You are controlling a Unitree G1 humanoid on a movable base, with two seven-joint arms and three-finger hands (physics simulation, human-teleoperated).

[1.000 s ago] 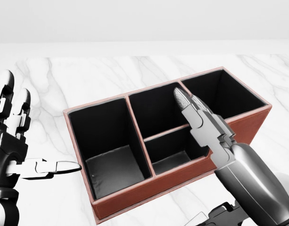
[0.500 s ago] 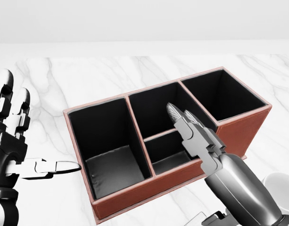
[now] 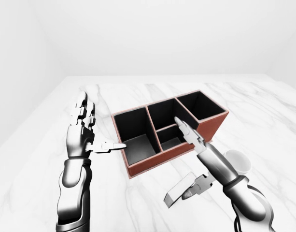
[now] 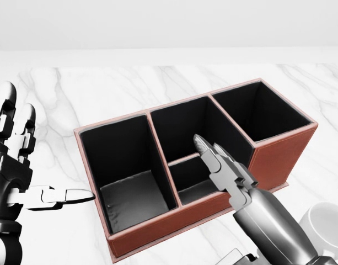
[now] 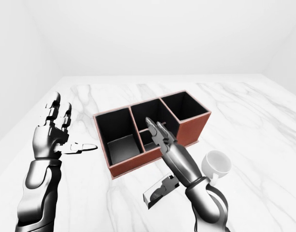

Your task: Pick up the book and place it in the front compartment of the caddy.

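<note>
The book cannot be made out with certainty in any view. A flat grey slab (image 3: pixel 179 192) lies on the marble table (image 3: pixel 283 111) below the right hand (image 3: pixel 193 137) in both eye views; it may be the book, but that cannot be told. It lies apart from the caddy (image 3: pixel 213 126), and all four compartments hold nothing.

Change over the last second, head view: the right hand has drawn back toward the bottom of the picture, its fingertips (image 4: pixel 200 142) sliding from the upper middle compartment to the divider above the small lower one. As the arm withdraws, a white cup (image 4: pixel 326 221) comes into sight at the lower right. The caddy has not shifted, so the camera has stayed put.

The right hand's fingers are extended and close together, holding nothing. The left hand (image 3: pixel 82 133) remains spread wide beside the caddy's left wall, thumb pointing toward it, also holding nothing.

Judgement: nothing is grasped yet; the retreat probably precedes a reach downward.
</note>
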